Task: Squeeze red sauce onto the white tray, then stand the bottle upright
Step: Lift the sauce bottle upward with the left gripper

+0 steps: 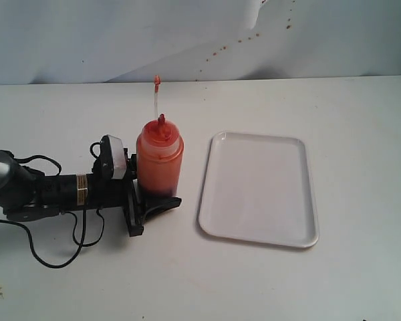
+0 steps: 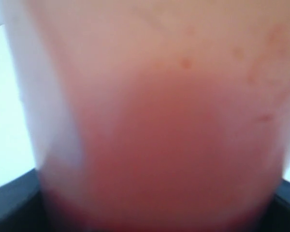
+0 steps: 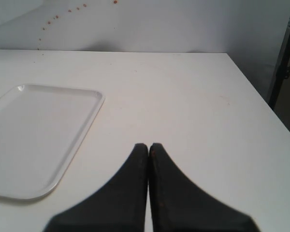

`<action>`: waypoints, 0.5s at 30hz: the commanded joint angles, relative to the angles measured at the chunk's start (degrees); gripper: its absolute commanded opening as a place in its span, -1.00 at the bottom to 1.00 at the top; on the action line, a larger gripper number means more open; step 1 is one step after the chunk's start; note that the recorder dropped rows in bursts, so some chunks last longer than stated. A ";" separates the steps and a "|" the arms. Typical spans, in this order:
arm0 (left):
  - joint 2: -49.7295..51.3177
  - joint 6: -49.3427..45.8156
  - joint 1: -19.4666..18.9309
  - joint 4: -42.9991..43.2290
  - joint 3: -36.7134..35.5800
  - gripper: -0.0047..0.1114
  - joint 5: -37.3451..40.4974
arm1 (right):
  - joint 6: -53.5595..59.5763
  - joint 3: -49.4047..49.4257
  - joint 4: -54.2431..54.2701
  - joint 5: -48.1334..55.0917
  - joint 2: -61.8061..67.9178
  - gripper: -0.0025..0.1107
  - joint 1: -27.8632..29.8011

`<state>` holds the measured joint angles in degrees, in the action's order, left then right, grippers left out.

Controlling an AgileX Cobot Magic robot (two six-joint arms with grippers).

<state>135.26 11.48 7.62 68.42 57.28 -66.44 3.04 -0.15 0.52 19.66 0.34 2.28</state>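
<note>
The bottle [image 1: 159,164] stands upright on the table, left of the white tray [image 1: 257,190]. Red sauce [image 1: 158,175] fills most of it. Its red nozzle [image 1: 161,121] points up, and the clear strap with its cap [image 1: 156,83] sticks up above it. My left gripper [image 1: 160,200] lies low on the table, jaws on either side of the bottle's base and shut on it. In the left wrist view the blurred bottle [image 2: 159,135] fills the frame between dark fingers [image 2: 9,205]. The tray [image 3: 34,135] is bare, with no sauce on it. My right gripper [image 3: 148,146] is shut and empty, to the right of the tray.
Black cables [image 1: 53,257] trail from the left arm across the table's front left. Brownish specks [image 1: 240,40] dot the back wall. In the right wrist view the table's edge [image 3: 261,101] runs close by, with a dark stand [image 3: 282,58] beyond it.
</note>
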 commanded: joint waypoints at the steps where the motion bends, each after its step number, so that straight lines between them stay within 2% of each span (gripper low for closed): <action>1: -2.82 0.22 0.30 1.32 0.25 -0.92 -1.45 | -0.10 0.15 0.12 -0.60 -0.34 -0.96 0.31; 7: -5.28 3.96 0.30 3.61 0.25 -0.92 2.58 | -0.10 0.15 0.12 -0.60 -0.34 -0.96 0.31; 15: -8.22 5.94 0.30 9.54 0.25 -0.92 4.14 | -0.10 0.15 0.12 -0.60 -0.34 -0.96 0.31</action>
<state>128.83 15.40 7.62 77.66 57.28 -61.04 3.04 -0.15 0.52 19.66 0.34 2.28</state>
